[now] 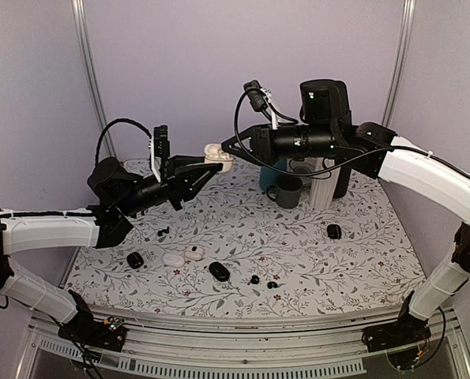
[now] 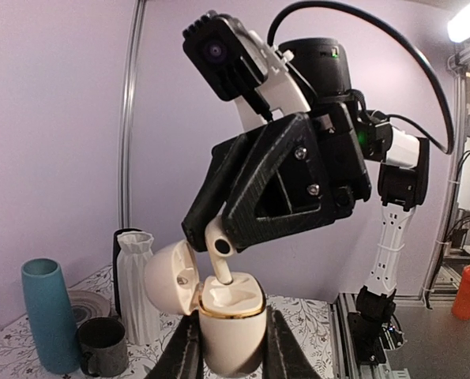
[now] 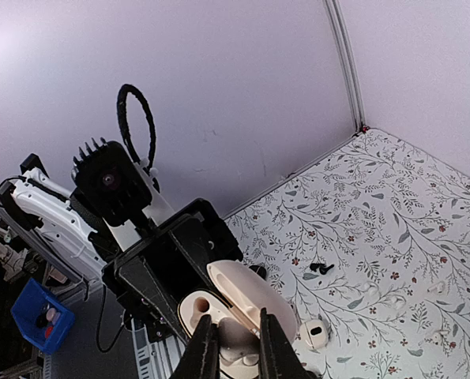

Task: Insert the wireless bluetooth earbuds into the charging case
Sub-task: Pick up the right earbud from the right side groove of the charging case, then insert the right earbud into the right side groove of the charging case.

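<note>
My left gripper (image 2: 233,324) is shut on a cream-white charging case (image 2: 231,335) with a gold rim, held upright in the air, its lid (image 2: 171,276) hinged open. My right gripper (image 2: 212,237) is shut on a cream-white earbud (image 2: 219,253), whose stem tip sits in one socket of the case. From above, both grippers meet over the table's back middle, at the case (image 1: 216,154). In the right wrist view the earbud (image 3: 235,338) sits between my fingers (image 3: 204,347), over the open case (image 3: 189,306). Two tiny black buds (image 1: 254,279) (image 1: 272,284) lie on the table near the front.
Black oval cases (image 1: 219,271) (image 1: 334,231) (image 1: 135,259) and two white pieces (image 1: 173,258) (image 1: 193,253) lie on the floral tablecloth. A dark mug (image 1: 287,190), a teal vase (image 2: 49,316) and a white ribbed vase (image 2: 136,284) stand at the back.
</note>
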You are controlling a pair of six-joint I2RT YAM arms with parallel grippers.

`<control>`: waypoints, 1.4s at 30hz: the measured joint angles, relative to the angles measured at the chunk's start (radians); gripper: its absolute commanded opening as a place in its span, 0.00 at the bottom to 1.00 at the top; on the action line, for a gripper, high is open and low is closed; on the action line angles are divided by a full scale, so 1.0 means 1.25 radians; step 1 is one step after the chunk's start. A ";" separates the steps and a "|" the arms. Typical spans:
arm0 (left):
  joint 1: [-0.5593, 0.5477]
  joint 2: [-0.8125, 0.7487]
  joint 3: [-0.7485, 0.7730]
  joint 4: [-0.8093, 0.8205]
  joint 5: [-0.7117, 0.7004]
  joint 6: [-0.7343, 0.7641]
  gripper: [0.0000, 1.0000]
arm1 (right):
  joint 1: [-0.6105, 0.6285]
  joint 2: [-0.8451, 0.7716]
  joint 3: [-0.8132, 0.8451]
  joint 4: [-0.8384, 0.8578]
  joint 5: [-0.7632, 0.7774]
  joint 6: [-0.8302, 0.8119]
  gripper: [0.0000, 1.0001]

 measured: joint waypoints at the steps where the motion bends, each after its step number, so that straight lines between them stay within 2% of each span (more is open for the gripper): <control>1: -0.002 -0.002 -0.002 0.000 -0.007 0.006 0.00 | 0.000 0.000 0.000 0.001 0.000 0.000 0.10; 20: -0.030 -0.020 -0.012 -0.005 -0.087 0.095 0.00 | 0.009 0.000 0.008 0.001 0.012 -0.003 0.10; 42: -0.042 -0.036 -0.013 -0.034 -0.133 0.125 0.00 | 0.028 0.006 0.024 -0.024 0.061 -0.026 0.12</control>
